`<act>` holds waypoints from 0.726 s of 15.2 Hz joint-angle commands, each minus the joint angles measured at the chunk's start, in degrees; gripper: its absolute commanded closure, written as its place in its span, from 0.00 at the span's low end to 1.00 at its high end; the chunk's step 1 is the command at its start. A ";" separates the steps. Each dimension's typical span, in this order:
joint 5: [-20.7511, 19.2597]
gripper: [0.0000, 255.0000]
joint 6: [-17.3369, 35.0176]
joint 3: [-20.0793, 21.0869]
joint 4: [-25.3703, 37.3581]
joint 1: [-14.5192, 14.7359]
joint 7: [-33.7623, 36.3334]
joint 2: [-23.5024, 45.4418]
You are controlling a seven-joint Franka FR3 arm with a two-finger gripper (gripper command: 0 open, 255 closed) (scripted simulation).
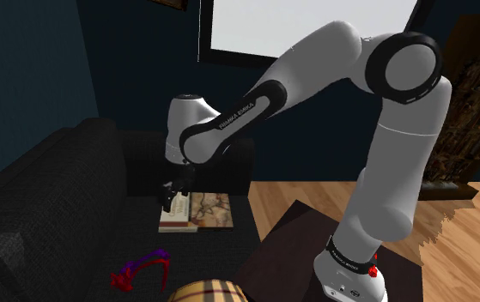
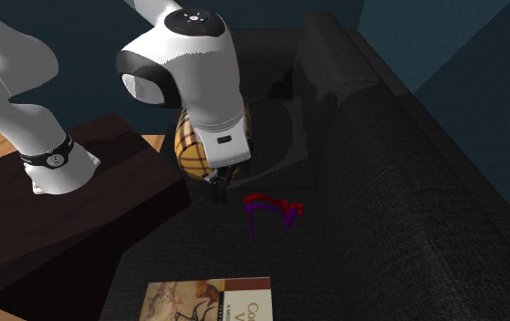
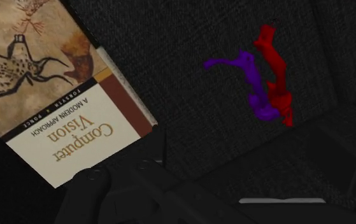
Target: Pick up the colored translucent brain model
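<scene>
None of the pickup is done; the red-and-purple brain model (image 1: 141,268) lies untouched on the dark sofa (image 1: 57,197); the jaws hang above, near a book (image 1: 205,210); open or closed, I cannot tell.

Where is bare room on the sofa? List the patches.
Bare dark fabric sofa seat lies between the cave-art-covered book and the red-and-purple twisted brain model, and from model to backrest. Crowded: between model and tan plaid cushion, under the arm.
</scene>
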 commanded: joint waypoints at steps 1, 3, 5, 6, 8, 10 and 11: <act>-0.88 0.00 2.22 0.34 1.59 0.90 0.89 4.24; -1.88 0.00 3.50 0.48 4.10 1.93 1.78 8.45; -2.81 0.00 4.53 0.44 6.84 3.13 2.57 12.65; -3.24 0.00 4.97 0.40 8.30 3.75 2.93 14.74; -4.02 0.00 5.65 0.25 11.40 5.07 3.55 18.90; -4.72 0.00 6.10 0.10 14.75 6.40 4.06 23.05; -5.02 0.00 6.24 0.02 16.51 7.08 4.28 25.13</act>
